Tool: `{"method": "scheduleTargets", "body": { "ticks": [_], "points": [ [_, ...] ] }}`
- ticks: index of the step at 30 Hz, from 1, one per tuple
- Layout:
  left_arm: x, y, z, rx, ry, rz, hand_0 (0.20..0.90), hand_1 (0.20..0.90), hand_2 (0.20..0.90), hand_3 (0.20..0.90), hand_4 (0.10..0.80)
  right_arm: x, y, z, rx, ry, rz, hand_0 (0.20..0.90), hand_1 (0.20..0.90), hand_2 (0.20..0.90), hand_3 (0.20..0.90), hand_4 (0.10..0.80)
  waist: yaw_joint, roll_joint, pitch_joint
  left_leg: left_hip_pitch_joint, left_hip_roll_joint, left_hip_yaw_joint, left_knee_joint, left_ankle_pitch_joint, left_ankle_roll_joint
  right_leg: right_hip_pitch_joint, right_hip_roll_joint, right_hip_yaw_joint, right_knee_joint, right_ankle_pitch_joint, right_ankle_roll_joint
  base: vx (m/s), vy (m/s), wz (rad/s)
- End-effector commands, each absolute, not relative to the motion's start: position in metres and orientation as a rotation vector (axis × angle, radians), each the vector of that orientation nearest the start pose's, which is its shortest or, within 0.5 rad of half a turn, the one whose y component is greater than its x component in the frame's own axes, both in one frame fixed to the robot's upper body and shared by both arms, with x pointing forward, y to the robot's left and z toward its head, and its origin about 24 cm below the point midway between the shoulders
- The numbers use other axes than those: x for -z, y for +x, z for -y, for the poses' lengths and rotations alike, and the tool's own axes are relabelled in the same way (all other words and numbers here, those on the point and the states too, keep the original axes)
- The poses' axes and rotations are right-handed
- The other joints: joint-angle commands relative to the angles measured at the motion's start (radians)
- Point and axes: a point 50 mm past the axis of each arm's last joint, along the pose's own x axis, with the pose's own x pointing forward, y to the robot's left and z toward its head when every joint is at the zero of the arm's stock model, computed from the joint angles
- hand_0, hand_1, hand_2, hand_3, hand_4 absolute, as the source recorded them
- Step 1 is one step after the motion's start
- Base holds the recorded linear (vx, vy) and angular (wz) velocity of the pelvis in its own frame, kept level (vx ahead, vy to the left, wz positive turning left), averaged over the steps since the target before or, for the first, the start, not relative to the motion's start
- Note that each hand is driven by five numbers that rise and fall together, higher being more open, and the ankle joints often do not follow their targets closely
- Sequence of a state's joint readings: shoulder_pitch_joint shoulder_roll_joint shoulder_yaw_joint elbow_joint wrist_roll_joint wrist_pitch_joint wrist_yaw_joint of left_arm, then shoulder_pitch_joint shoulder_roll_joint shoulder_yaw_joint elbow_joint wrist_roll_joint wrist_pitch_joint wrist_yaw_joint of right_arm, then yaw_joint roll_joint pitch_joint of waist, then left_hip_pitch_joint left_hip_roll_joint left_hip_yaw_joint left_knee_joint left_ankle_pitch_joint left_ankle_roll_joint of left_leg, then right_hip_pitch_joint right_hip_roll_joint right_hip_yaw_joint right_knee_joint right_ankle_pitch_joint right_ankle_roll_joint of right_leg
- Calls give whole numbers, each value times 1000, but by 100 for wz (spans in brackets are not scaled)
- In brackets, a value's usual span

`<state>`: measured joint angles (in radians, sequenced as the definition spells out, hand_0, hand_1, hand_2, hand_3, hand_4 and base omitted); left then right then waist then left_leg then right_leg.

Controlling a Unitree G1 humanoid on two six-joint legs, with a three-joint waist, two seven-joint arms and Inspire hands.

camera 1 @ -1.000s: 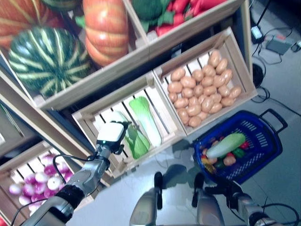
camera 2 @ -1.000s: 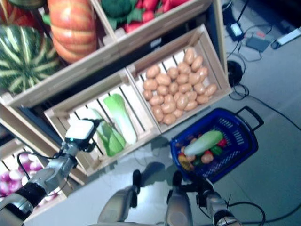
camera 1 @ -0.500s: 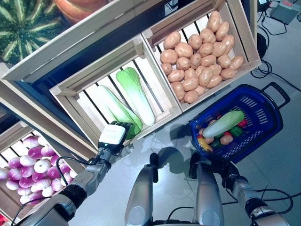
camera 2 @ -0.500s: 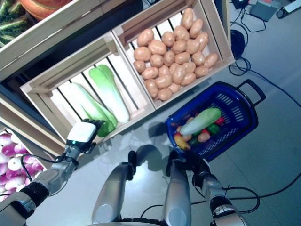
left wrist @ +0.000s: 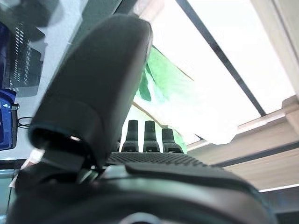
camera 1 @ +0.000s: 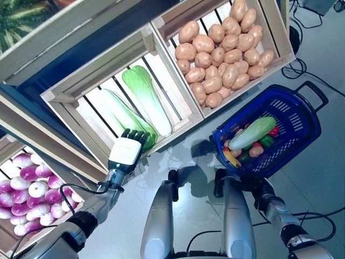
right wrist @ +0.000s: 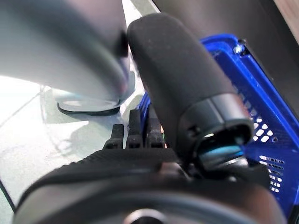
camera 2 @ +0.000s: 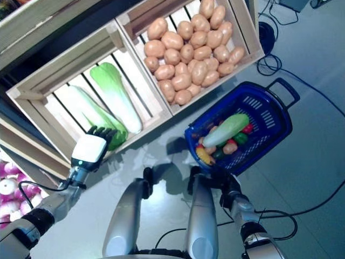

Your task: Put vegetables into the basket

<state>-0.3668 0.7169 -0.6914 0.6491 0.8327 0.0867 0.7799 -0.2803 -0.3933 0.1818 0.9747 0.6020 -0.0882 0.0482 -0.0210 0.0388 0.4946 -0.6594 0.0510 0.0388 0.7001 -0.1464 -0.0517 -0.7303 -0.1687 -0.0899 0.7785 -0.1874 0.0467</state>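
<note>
Crate-side, left hand [camera 1: 126,152] fingers [camera 1: 135,134] straight, touching cabbage [camera 1: 127,117].

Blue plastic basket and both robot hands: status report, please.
Left robot hand open, empty, at front edge of wooden crate, fingertips by long green-white cabbage. Right robot hand open, empty, beside blue plastic basket. Basket already holds vegetables. Path clear.

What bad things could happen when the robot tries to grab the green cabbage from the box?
The left hand reaches over the crate's front edge, so it might bump the wood. The long cabbage lies right beside another, so the fingers could shove that one. The blue basket looks only partly full, but a cabbage might still roll out.
</note>
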Motion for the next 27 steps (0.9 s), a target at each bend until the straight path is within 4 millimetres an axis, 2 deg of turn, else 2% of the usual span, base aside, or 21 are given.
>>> {"method": "scheduleTargets", "body": {
  "ticks": [1, 7, 14, 22, 27],
  "points": [
    [-43, 287, -267, -238, 1864, 396, 900, 900, 900, 900, 800, 83, 219, 273, 263, 98, -653, 900, 900, 900, 900, 800, -9, 4, -45, -38, -37, 57, 55, 0, 53, 59, 29, -3, -3, 38, -42, 0, 0, 0],
    [-47, 287, -277, -245, 1926, 380, 900, 900, 900, 900, 800, 83, 217, 272, 250, 89, -660, 900, 900, 900, 900, 800, -19, 3, -41, -38, -35, 65, 53, 5, 51, 52, 33, 4, 1, 45, -37, -8, 13, -2],
    [-62, 290, -295, -244, 2001, 330, 900, 900, 900, 900, 800, 83, 211, 283, 268, 75, -666, 900, 900, 900, 900, 800, -28, 16, -40, -27, -33, 82, 51, 8, 54, 58, 28, 10, -2, 50, -33, 6, 11, 0],
    [-75, 293, -300, -234, 2098, 351, 900, 900, 900, 900, 800, 82, 209, 289, 285, 73, -660, 900, 900, 900, 900, 800, -31, 25, -38, -23, -31, 97, 48, 6, 61, 56, 22, 9, -5, 56, -32, 8, 19, -1],
    [-82, 295, -307, -208, 2162, 297, 900, 900, 900, 900, 800, 81, 209, 290, 291, 72, -658, 900, 900, 900, 900, 800, -38, 26, -33, -21, -21, 102, 48, 8, 59, 56, 19, 6, -7, 58, -34, 25, 35, 0]
  ]
}}
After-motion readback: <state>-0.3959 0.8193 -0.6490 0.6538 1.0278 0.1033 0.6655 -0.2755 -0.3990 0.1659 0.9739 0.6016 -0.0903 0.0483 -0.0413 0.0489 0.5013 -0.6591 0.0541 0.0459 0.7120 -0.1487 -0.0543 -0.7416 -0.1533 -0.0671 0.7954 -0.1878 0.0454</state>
